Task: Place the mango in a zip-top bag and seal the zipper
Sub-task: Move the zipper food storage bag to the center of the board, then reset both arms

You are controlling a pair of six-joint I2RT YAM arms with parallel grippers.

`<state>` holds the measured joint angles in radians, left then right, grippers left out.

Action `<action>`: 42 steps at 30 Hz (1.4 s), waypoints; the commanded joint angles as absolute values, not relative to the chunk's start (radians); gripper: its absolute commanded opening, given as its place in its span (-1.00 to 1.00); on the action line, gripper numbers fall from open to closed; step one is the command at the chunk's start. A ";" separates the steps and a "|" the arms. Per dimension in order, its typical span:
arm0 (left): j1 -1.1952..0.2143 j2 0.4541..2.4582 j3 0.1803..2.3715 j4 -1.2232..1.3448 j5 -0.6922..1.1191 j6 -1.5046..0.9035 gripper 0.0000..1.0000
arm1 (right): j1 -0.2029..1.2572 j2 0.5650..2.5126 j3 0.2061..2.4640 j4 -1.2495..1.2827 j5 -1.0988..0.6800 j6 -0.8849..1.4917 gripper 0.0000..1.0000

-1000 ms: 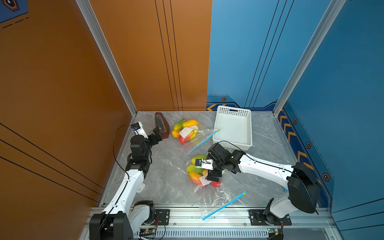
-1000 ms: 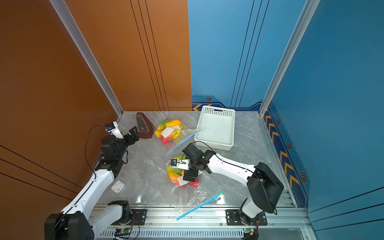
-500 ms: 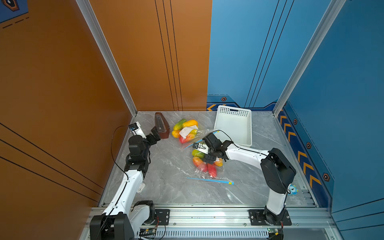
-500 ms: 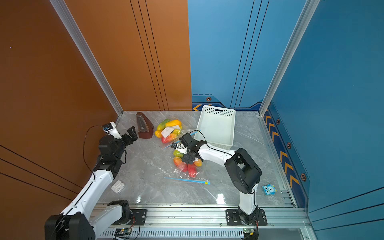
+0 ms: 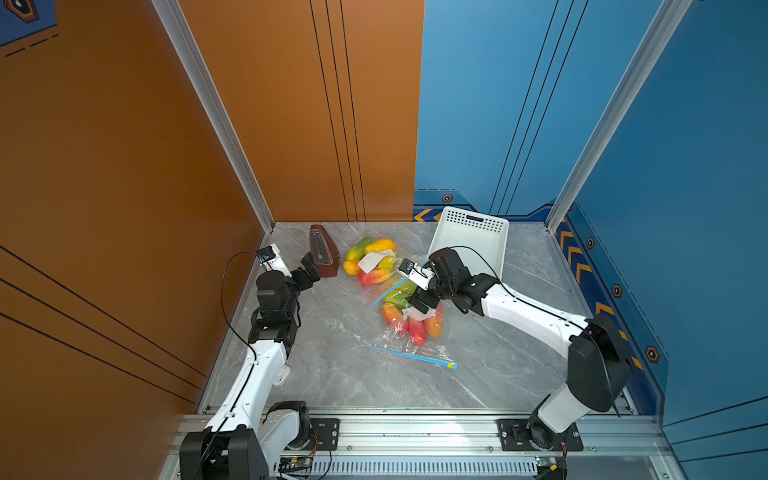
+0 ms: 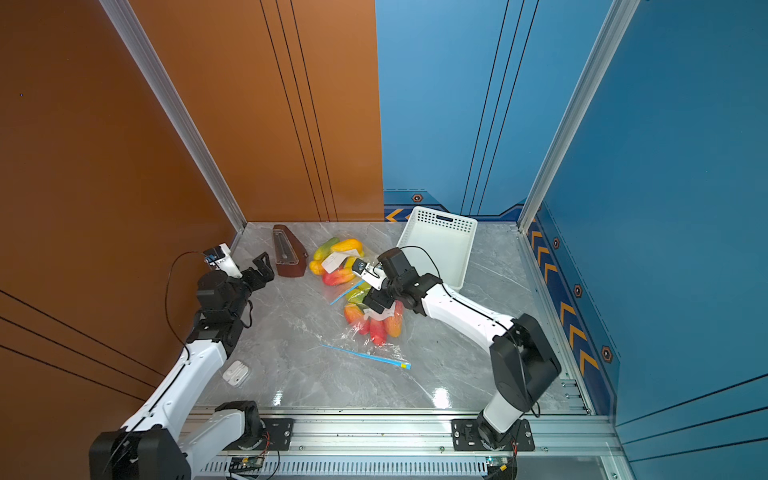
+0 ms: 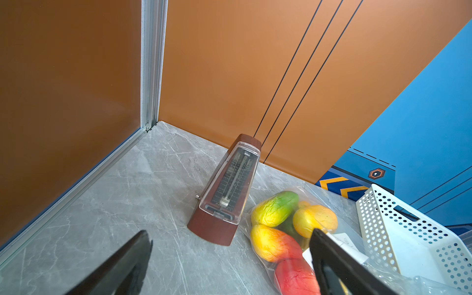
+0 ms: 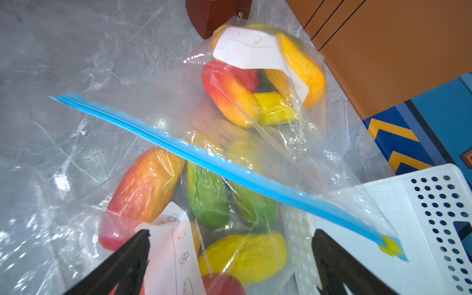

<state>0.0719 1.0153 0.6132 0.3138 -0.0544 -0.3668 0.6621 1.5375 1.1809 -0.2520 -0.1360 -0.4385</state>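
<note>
Mangoes [image 5: 409,324] inside the zip-top bag [image 5: 436,351] on the table [image 5: 332,386], directly under the wide-open, empty right gripper [image 5: 419,300], blue zipper strip [image 5: 409,357] stretched crosswise on the base side of the fruit, left gripper [image 5: 309,270] equally wide, well off by the metronome [image 5: 322,253].

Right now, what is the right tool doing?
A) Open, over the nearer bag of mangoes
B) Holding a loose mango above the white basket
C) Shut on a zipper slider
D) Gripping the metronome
A: in the right wrist view the right tool has its jaws spread wide with nothing clamped between them, and in a top view it sits over the nearer bag of mangoes.
</note>
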 commanded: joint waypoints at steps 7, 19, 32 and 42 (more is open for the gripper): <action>0.028 1.104 0.496 0.394 -0.237 -0.186 0.97 | 0.220 1.022 0.672 0.087 -0.022 -0.049 1.00; -0.011 1.547 0.367 0.917 -0.072 0.004 0.97 | -0.060 1.333 0.428 0.536 0.128 0.070 1.00; -0.044 1.522 0.338 0.923 -0.039 0.058 0.97 | 0.028 1.387 0.489 0.484 0.241 0.012 1.00; -0.046 1.531 0.349 0.921 -0.058 0.055 0.97 | 0.024 1.506 0.394 0.790 0.147 0.070 1.00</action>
